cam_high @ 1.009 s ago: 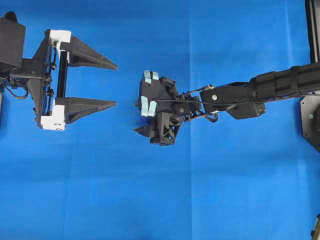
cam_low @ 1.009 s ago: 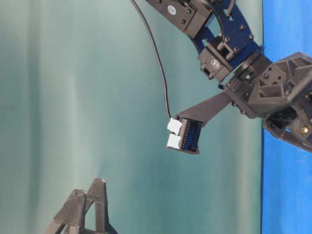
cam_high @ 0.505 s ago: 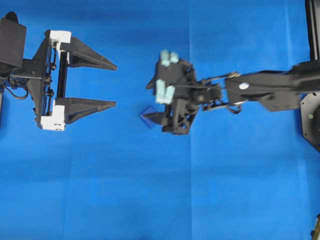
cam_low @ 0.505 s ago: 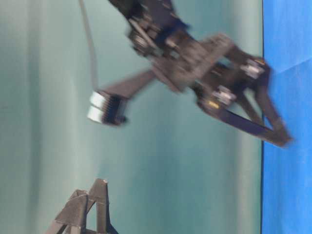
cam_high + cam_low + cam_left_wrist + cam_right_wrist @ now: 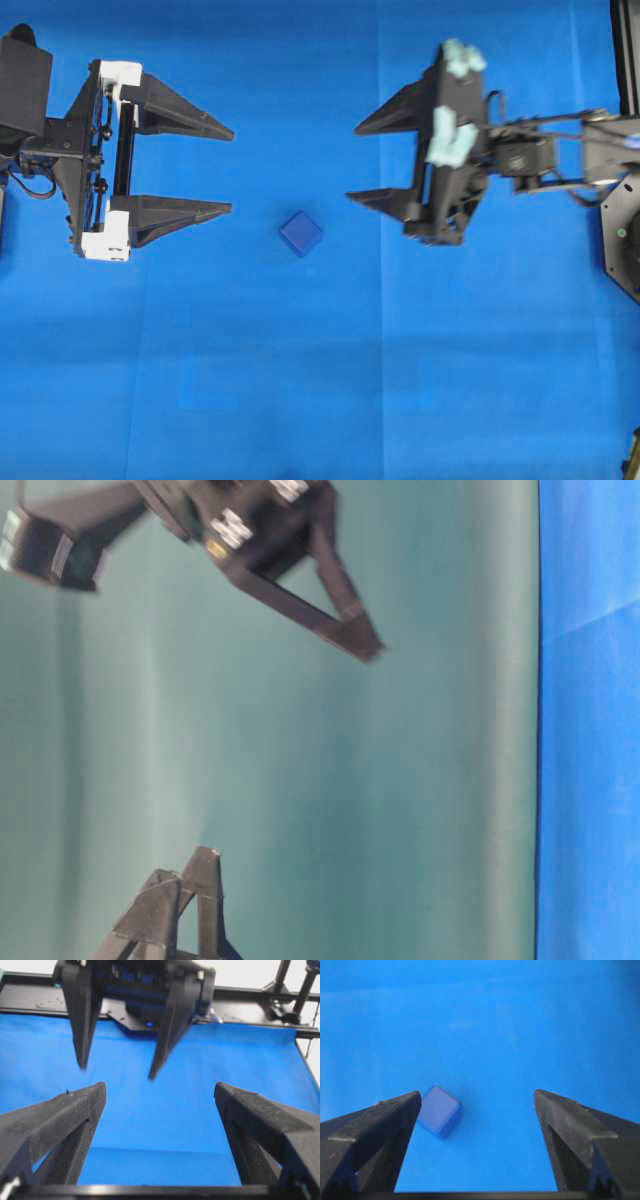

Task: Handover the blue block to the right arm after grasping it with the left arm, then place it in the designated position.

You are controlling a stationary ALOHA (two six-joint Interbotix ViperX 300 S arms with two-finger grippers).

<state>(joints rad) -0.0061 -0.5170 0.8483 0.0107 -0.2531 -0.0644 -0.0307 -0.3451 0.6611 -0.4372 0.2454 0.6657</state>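
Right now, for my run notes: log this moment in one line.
blue block: resting on cloth, free | left end effector: open, empty | right end effector: open, empty

The left arm (image 5: 30, 140) reaches in level from the left edge of the overhead view. Its claw (image 5: 228, 168) points right with the jaws spread wide and nothing between them. The right arm (image 5: 560, 150) comes in from the right edge. Its claw (image 5: 358, 160) points left toward the other and looks slightly blurred; its jaws are also parted and hold nothing. The two claws face each other, well apart. In the table-level view the right claw sits high near the top edge.
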